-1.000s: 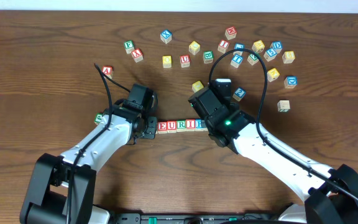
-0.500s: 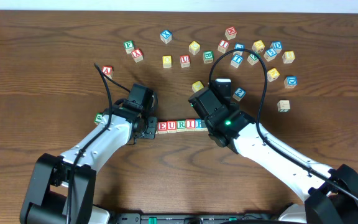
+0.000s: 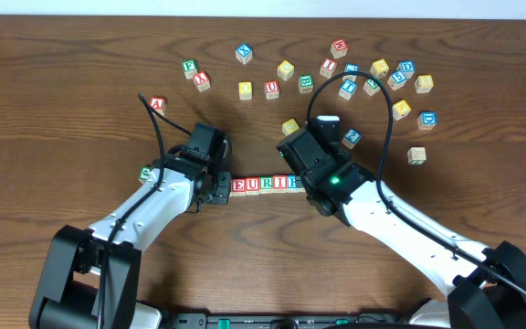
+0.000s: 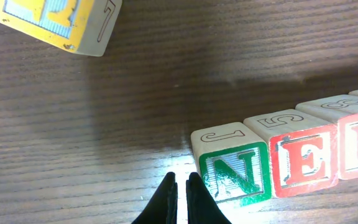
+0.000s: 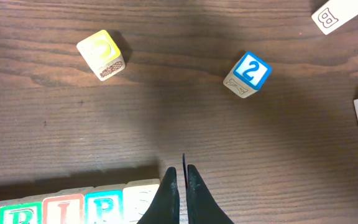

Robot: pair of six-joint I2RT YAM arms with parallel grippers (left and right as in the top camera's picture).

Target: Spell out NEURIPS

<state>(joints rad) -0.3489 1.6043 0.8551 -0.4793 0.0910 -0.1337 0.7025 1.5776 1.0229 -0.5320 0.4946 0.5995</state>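
Dark wood table [image 3: 62,110], nothing fancy. Lettered row of cubes [image 3: 263,184] sits mid-table, with loose cubes [image 3: 373,78] scattered toward 1 o'clock. Left gripper [image 4: 182,182] is pinched together and empty at the row's 9 o'clock end, right gripper [image 5: 181,175] same at 3.

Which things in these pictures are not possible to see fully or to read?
Green N cube: in overhead, hidden under the left gripper.
Last cube of the row: in overhead, covered by the right arm; in right wrist, its front face is cut by the bottom edge.
Green cube: in overhead, mostly behind the left arm, letter unreadable.
Yellow cube: in left wrist, cut by the top edge.
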